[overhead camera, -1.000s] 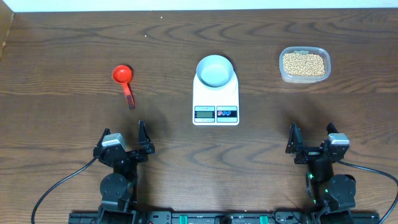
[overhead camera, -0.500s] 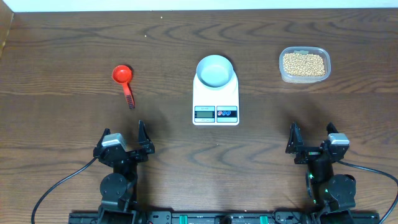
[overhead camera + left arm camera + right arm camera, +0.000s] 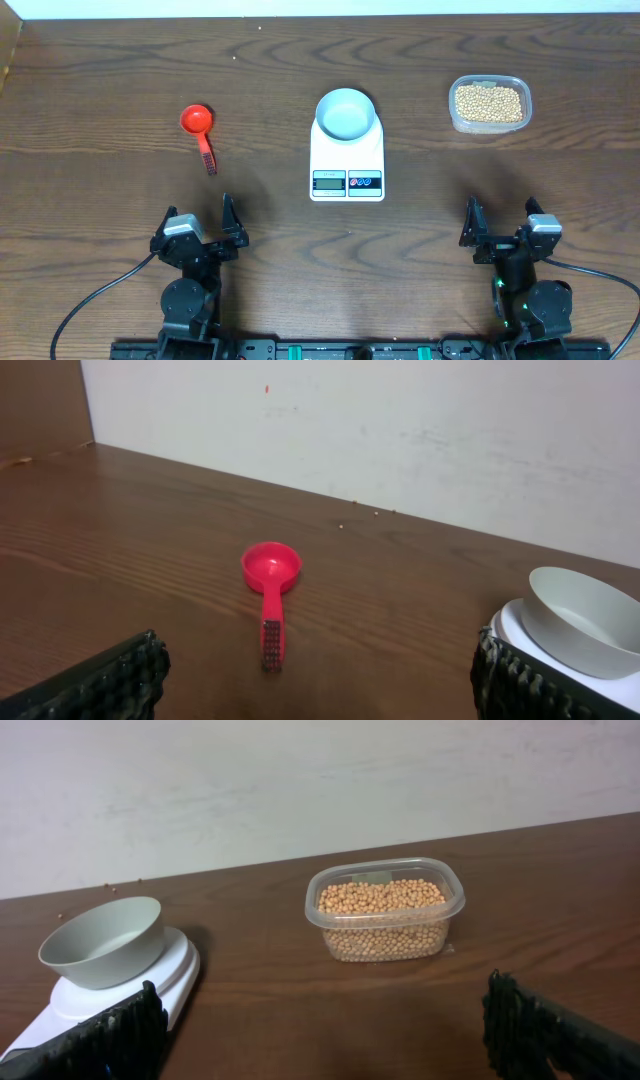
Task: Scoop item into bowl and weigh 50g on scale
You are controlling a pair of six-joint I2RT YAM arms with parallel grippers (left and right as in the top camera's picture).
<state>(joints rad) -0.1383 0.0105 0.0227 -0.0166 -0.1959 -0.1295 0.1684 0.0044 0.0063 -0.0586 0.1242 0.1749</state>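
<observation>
Dark wood tabletop [image 3: 100,60] under a pale wall [image 3: 400,420], and both arms sit at the near edge: left gripper [image 3: 197,222] with its jaws spread wide and nothing between them, right gripper [image 3: 502,222] just the same, wide and empty. Out ahead of the left arm lies the red scoop [image 3: 202,135], flat on the wood, handle pointing back toward the robot. Centre stage is the white scale [image 3: 347,160], with the pale bowl [image 3: 346,112] on its far end, empty as far as I can see. Well off to the right, the clear tub [image 3: 489,129] holds the beans [image 3: 488,102]. Where's the trouble? I'd say that thin handle lying flush on the table: an off-centre pinch could skid it away or leave the scoop tilted. Scoop on the left, beans on the right, so a loaded scoop travelling to the bowl could shed round beans that roll anywhere. That light tub may slide when dug into unless something steadies it. Nudge the bowl and the reading goes off; pour too freely and it overshoots. The display [image 3: 329,181] is too small to read.
</observation>
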